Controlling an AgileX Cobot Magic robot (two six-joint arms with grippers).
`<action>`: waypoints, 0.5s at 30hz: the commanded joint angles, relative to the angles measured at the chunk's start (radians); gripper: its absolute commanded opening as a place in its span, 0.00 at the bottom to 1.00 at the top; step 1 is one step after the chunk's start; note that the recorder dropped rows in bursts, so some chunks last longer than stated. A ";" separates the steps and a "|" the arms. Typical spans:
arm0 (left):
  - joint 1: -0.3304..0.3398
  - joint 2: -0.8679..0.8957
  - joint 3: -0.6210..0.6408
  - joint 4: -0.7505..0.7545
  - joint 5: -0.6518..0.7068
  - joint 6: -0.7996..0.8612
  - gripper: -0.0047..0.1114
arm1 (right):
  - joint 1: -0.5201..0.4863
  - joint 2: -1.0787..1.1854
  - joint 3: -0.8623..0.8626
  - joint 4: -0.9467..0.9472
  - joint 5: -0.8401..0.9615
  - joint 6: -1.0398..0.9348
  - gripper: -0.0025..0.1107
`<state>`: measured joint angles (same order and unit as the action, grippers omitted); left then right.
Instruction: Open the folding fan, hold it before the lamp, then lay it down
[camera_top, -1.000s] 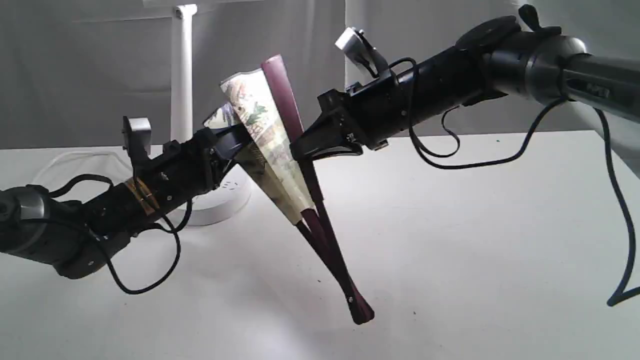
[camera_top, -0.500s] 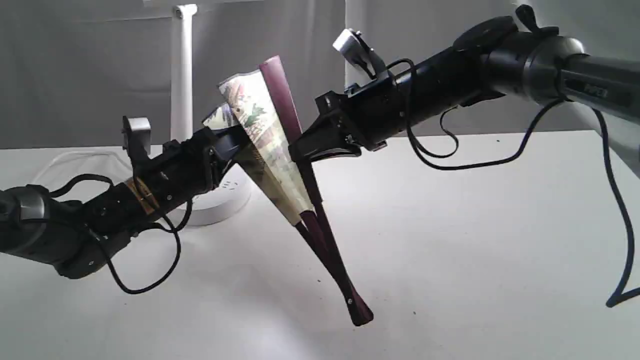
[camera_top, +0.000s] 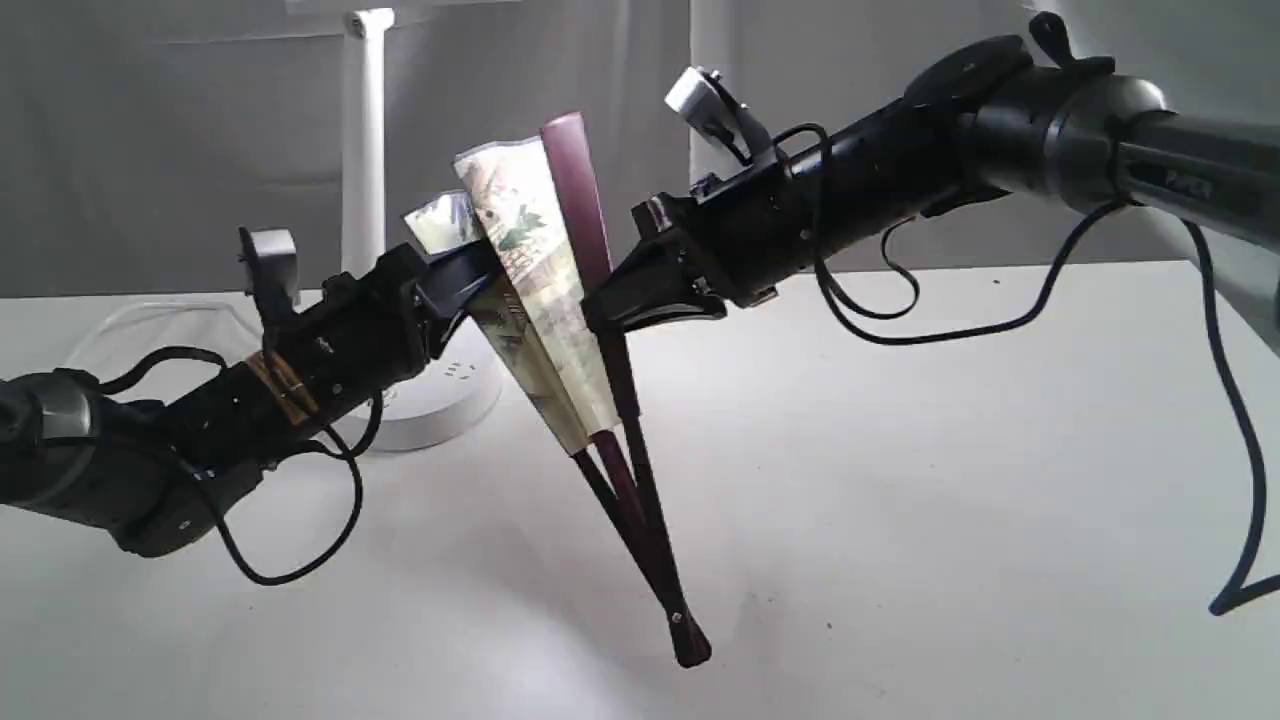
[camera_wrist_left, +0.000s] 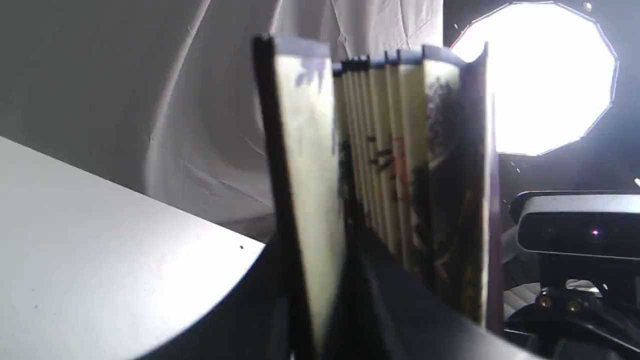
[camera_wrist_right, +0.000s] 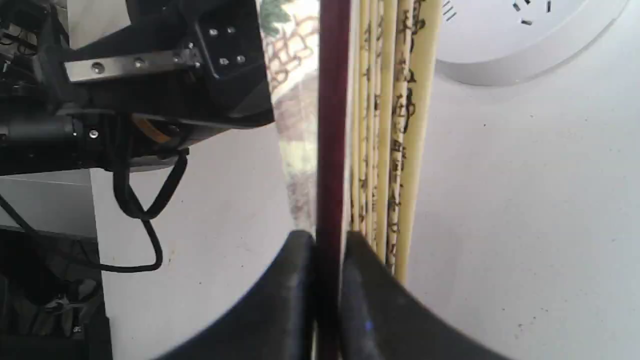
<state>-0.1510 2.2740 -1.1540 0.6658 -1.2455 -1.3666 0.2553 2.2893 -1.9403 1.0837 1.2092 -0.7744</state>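
The folding fan (camera_top: 535, 275) is held up over the table, partly spread, its pivot end (camera_top: 690, 645) low near the tabletop. My right gripper (camera_top: 607, 308) is shut on the maroon outer rib (camera_wrist_right: 331, 125), with the cream pleats beside it. My left gripper (camera_top: 470, 285) is shut on the opposite outer pleat of the fan (camera_wrist_left: 310, 165), seen edge-on with the black trim on top. The white lamp post (camera_top: 365, 140) rises behind my left arm, and its round base (camera_top: 440, 395) with socket holes (camera_wrist_right: 520, 15) sits just behind the fan.
The white table (camera_top: 900, 450) stretches to the right. A white cord (camera_top: 150, 315) loops behind the left arm. Black cables hang from both arms. A bright round light (camera_wrist_left: 532, 75) and a camera (camera_wrist_left: 575, 230) show in the left wrist view.
The fan has swung more upright: its top shifted right and its pivot end moved left and slightly lower. The right gripper kept its hold, and the left closed on the fan.
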 joint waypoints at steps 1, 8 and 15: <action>-0.004 -0.003 -0.003 0.014 0.024 -0.045 0.04 | 0.005 -0.013 0.003 0.034 0.012 -0.004 0.02; 0.013 -0.003 -0.003 0.058 0.024 -0.162 0.04 | 0.003 -0.013 0.001 0.057 0.012 -0.004 0.27; 0.013 -0.005 -0.003 0.084 0.024 -0.179 0.04 | -0.012 -0.013 0.001 0.053 0.012 -0.004 0.63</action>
<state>-0.1406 2.2740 -1.1540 0.7291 -1.2418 -1.5368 0.2532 2.2912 -1.9403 1.0936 1.2161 -0.7726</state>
